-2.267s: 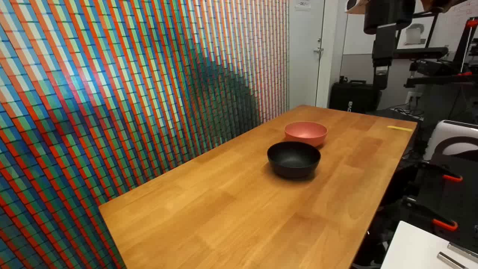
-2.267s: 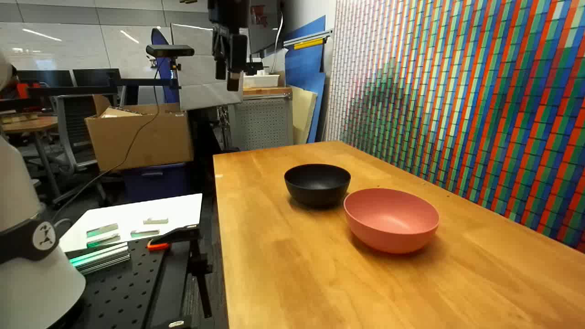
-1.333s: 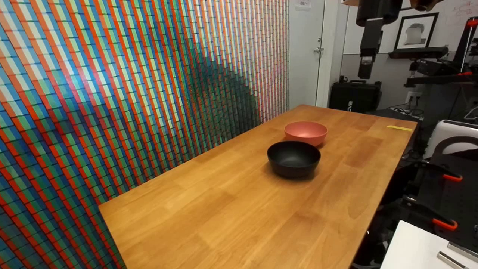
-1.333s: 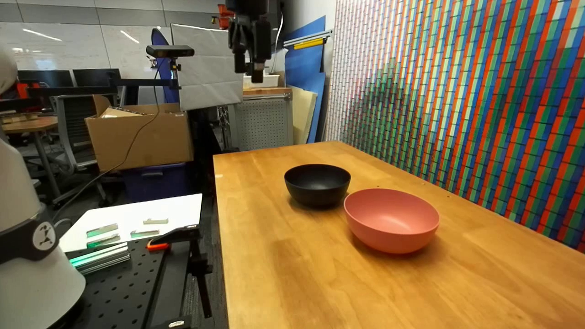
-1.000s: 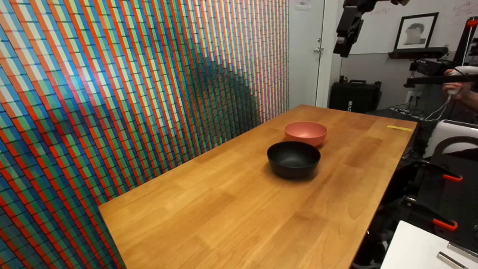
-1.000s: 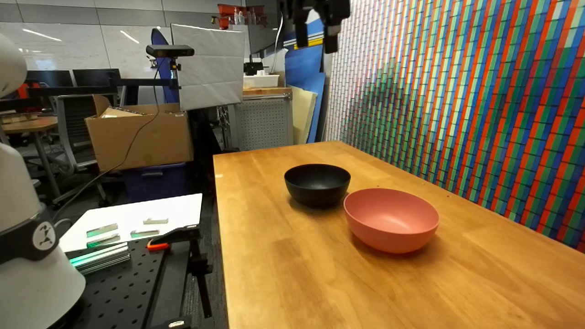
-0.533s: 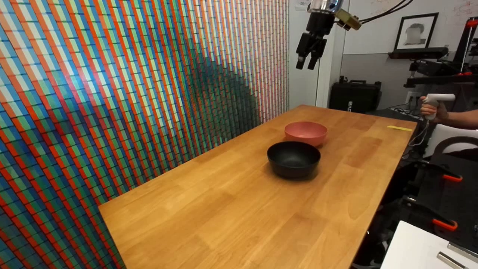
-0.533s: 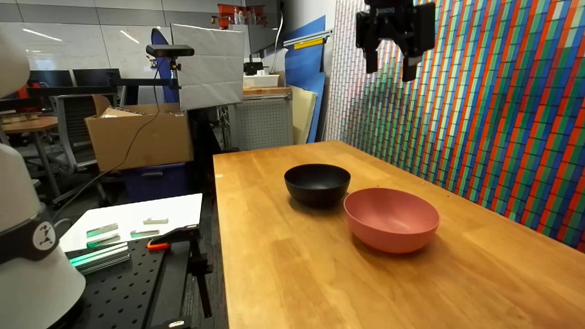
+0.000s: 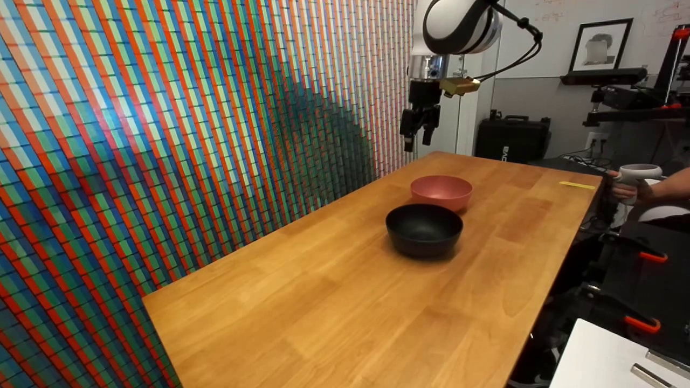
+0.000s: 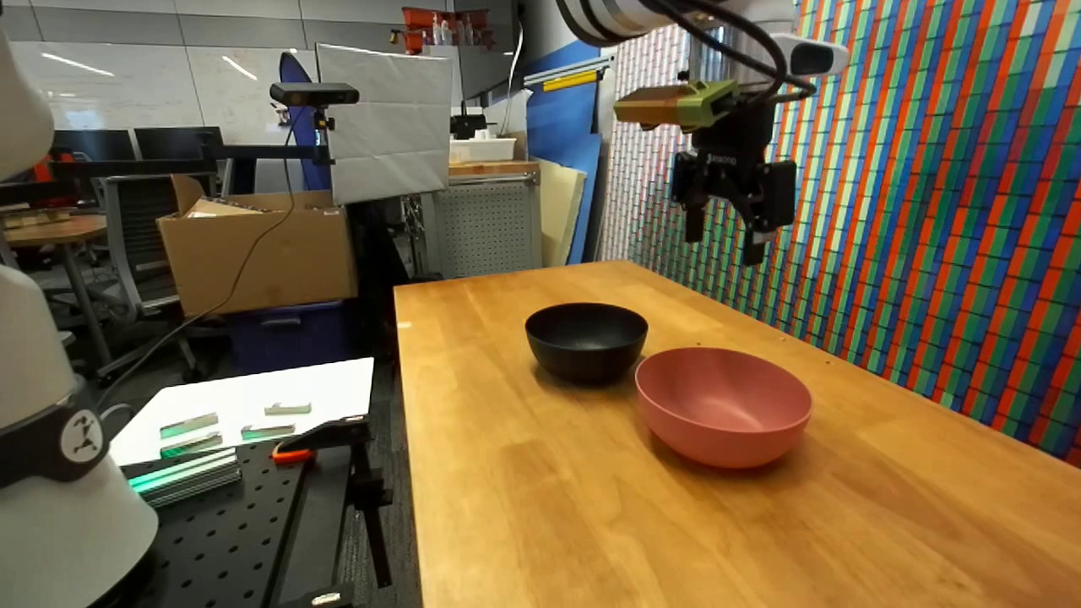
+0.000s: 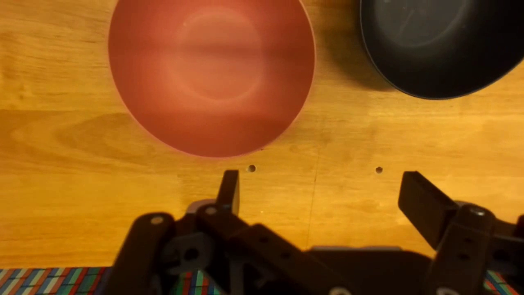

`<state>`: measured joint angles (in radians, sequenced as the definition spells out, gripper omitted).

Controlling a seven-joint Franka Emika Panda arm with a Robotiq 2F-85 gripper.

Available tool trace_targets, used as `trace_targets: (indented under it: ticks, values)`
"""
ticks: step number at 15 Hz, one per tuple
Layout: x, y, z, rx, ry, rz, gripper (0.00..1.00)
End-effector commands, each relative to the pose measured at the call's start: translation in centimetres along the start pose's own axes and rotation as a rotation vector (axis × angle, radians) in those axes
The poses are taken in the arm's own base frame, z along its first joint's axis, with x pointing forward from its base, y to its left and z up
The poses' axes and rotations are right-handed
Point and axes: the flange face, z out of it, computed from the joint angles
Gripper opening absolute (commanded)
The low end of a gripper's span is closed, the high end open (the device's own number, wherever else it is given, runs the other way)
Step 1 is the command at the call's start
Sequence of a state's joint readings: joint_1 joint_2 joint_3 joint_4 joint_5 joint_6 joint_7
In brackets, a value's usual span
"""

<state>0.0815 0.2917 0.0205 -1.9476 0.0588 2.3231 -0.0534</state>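
Both the pink bowl (image 10: 724,405) and the black bowl (image 10: 585,342) sit unmoved on the desk (image 10: 524,507), just beside each other, while the tool (image 10: 725,242) has swung toward the patterned wall (image 10: 929,211) and come lower, which leaves the pink bowl nearest to it. It hangs spread wide above the desk, gripping and touching nothing.

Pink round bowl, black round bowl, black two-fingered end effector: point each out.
Pink round bowl (image 11: 217,69), in the wrist view: on its inner floor.
Black round bowl (image 9: 424,229), in an exterior view: on its inside.
Black two-fingered end effector (image 10: 724,245), in an exterior view: midway between its open fingertips.
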Motion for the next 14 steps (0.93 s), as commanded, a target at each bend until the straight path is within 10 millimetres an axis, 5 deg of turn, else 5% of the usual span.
trace_targets:
  ticks: [1, 14]
  values:
    - [1.1, -1.6, 2.8, -0.055, -0.025, -0.004, 1.0]
    - [-1.7, -2.8, 10.7, -0.166, -0.092, -0.008, 1.0]
